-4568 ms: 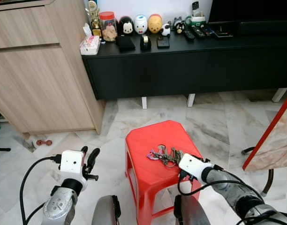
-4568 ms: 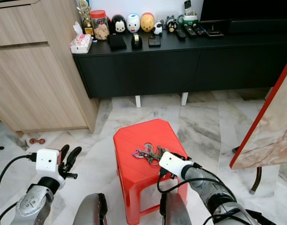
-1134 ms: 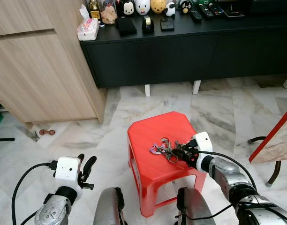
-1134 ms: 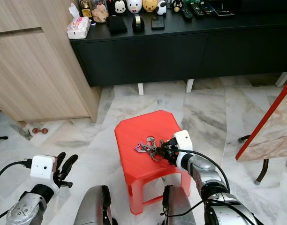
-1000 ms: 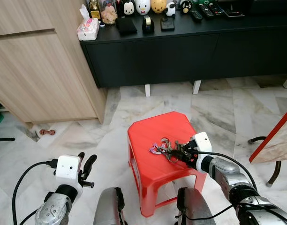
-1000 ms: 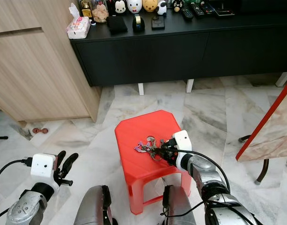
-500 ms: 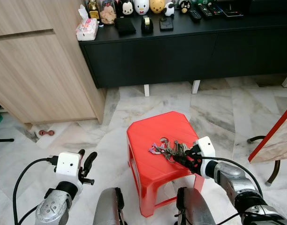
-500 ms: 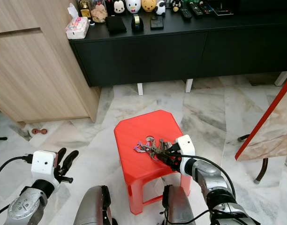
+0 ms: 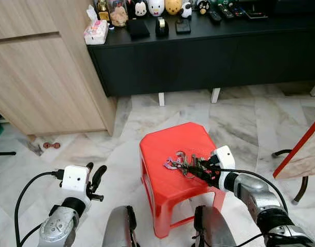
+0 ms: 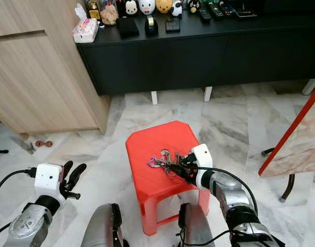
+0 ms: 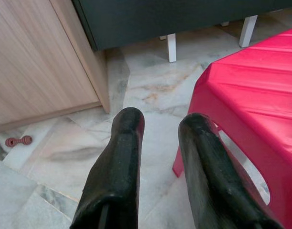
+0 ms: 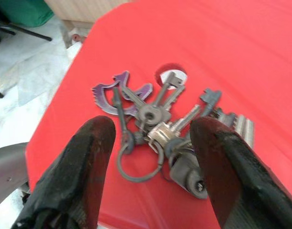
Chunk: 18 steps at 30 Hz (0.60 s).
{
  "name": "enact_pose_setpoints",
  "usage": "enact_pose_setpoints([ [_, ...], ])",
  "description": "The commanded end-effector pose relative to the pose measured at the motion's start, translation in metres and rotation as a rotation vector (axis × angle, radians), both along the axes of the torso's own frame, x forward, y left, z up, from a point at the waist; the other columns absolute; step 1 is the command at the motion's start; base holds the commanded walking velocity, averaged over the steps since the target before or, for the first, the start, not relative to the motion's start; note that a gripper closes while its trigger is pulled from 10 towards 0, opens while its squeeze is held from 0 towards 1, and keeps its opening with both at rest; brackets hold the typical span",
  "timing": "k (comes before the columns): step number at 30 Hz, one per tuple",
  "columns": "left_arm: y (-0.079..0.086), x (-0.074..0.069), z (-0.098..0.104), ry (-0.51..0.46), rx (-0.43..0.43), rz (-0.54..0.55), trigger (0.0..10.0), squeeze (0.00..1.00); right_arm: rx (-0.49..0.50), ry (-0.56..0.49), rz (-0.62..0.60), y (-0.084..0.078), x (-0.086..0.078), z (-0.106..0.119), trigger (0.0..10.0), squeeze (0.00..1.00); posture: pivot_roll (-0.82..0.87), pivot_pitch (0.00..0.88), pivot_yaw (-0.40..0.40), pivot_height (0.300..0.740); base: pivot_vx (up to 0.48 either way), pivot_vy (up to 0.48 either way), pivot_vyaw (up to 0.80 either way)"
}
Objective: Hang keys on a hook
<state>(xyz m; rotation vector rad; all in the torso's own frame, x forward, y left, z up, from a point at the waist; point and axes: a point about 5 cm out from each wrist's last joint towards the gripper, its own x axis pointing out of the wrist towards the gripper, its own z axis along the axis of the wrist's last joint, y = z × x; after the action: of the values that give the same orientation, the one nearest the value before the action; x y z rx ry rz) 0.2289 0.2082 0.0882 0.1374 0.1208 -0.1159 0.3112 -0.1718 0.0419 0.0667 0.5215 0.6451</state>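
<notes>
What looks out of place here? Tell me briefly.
The bunch of keys lies in a loose heap on the red stool, not on a hook; the right gripper straddles it with fingers open. A small reddish dumbbell-shaped thing lies on the floor by the wooden cabinet.

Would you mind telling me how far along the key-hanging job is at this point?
Early stage. Done: the right gripper has reached the bunch of metal keys with a purple tag on the red plastic stool. In hand: its open fingers straddle the bunch, not closed on it. Left: grasping, lifting, carrying and hanging on a hook. The left gripper hangs idle beside the stool.
</notes>
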Motion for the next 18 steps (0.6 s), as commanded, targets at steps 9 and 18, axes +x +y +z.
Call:
enact_pose_setpoints([
  [9, 0.003, 0.000, -0.002, 0.012, 0.009, 0.003, 10.0, 0.00, -0.075, 0.045, -0.076, -0.005, -0.001, -0.009, 10.0, 0.00, 0.06, 0.087, 0.065, 0.580, 0.000, 0.000, 0.00],
  [18, 0.005, 0.002, 0.000, 0.001, 0.018, 0.005, 10.0, 0.00, -0.101, 0.071, -0.091, 0.003, 0.002, -0.013, 10.0, 0.00, 0.08, 0.087, 0.059, 0.580, 0.000, 0.000, 0.00],
])
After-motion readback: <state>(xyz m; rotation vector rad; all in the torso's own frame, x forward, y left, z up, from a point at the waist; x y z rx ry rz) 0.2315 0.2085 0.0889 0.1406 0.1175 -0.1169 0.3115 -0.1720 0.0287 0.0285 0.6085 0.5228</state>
